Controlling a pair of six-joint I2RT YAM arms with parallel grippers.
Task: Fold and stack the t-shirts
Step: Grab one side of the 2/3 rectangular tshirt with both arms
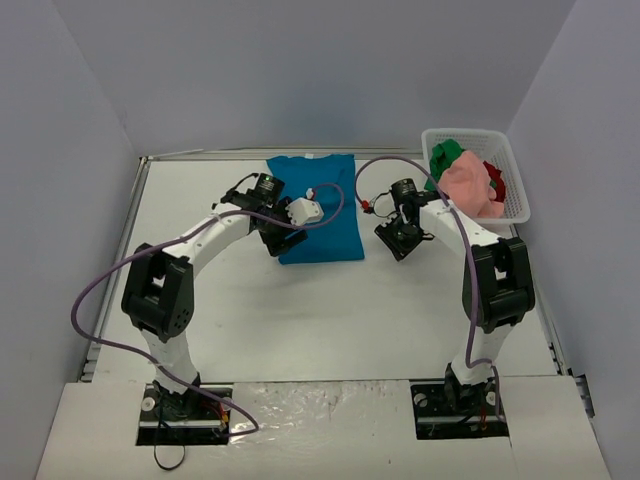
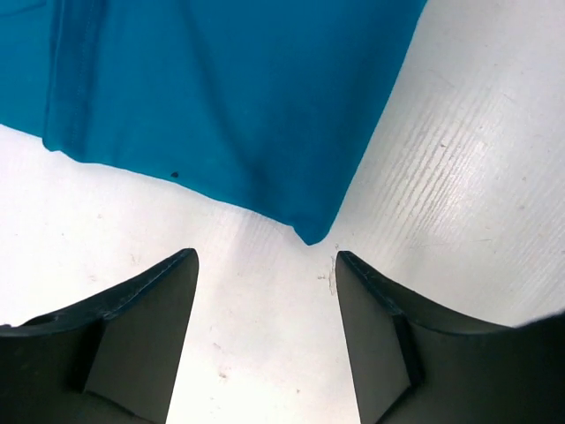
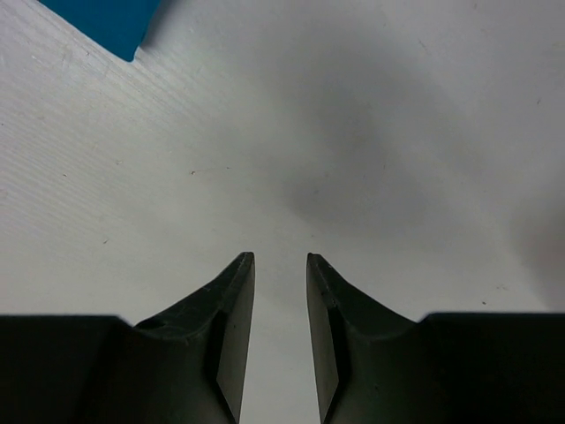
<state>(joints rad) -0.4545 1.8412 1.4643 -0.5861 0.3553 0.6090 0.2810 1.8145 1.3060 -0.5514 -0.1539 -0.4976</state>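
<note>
A folded teal-blue t-shirt lies on the table, long axis running twelve to six o'clock, its near-left corner just beside the left fingers, wide open and empty, while the right fingers, slightly parted and empty, wait farther off at its three o'clock.

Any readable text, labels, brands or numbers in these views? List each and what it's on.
None readable in any view.
Teal shirt: plain cloth, no print; the collar is too small to show any tag.
Basket: plain white mesh, no label visible.
Table: only scuffs and specks, no markings.
</note>
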